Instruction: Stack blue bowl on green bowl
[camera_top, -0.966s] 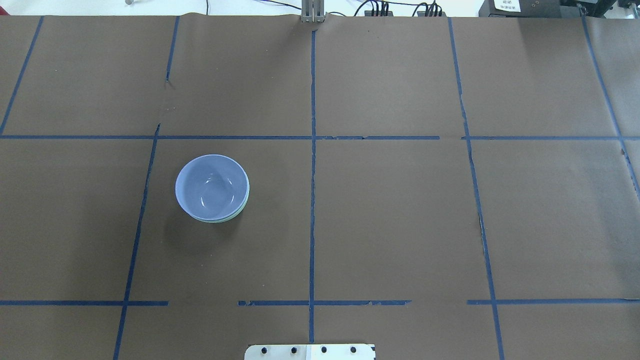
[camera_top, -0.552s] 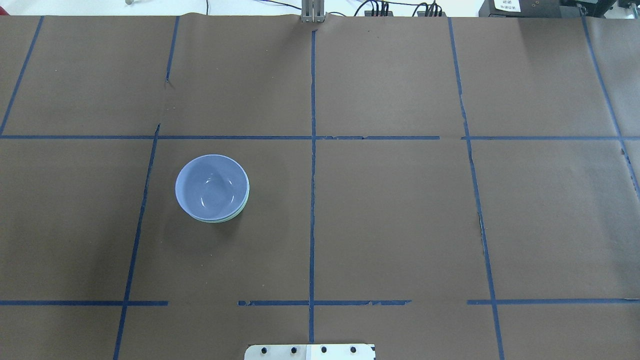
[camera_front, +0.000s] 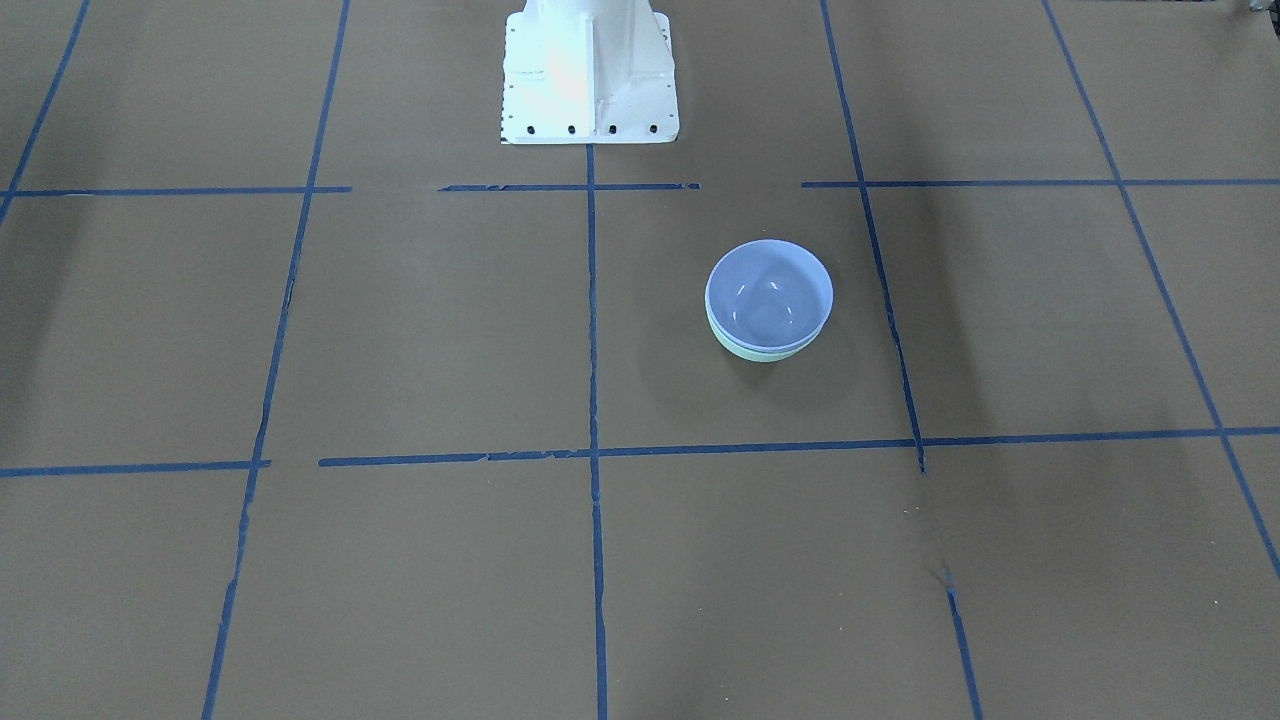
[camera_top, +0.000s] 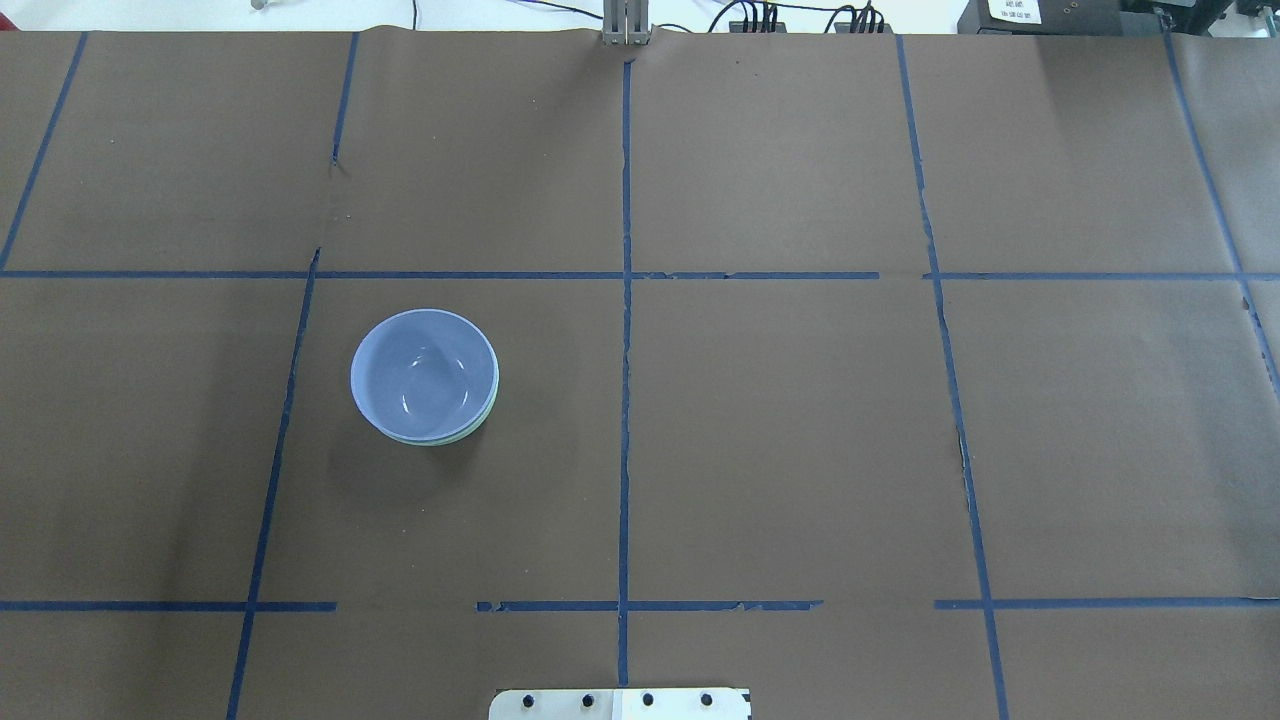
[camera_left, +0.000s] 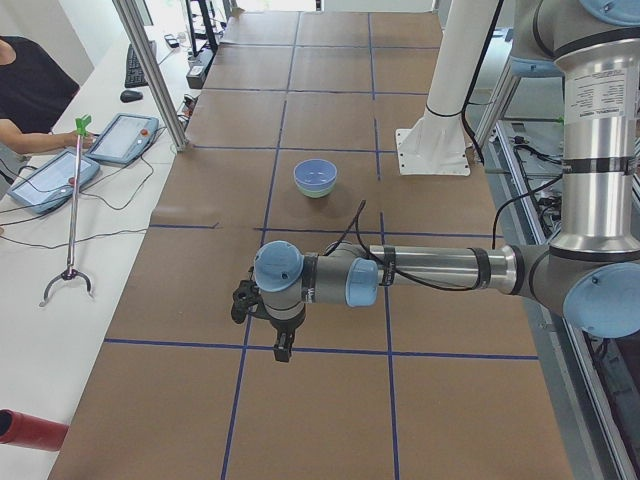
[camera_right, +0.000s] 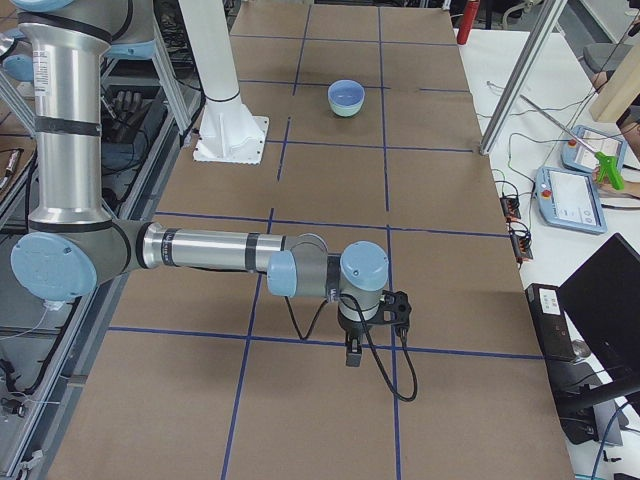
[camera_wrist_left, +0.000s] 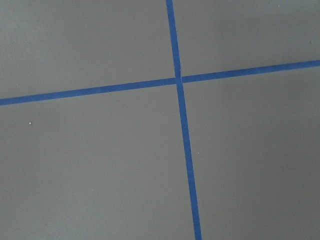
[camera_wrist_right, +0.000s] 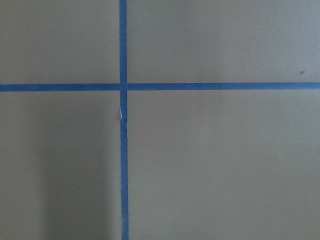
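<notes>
blue bowl (camera_front: 768, 295) sits nested upright inside the green bowl (camera_front: 765, 352).

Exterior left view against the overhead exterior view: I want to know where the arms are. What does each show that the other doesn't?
Only the exterior left view shows the left arm reaching over the table, the left gripper pointing down far from the bowls, and a seated person alongside. Only the overhead view looks down into the bowls, with no arm in frame. Both show the blue bowl nested in the green bowl on the brown, tape-gridded table.
</notes>
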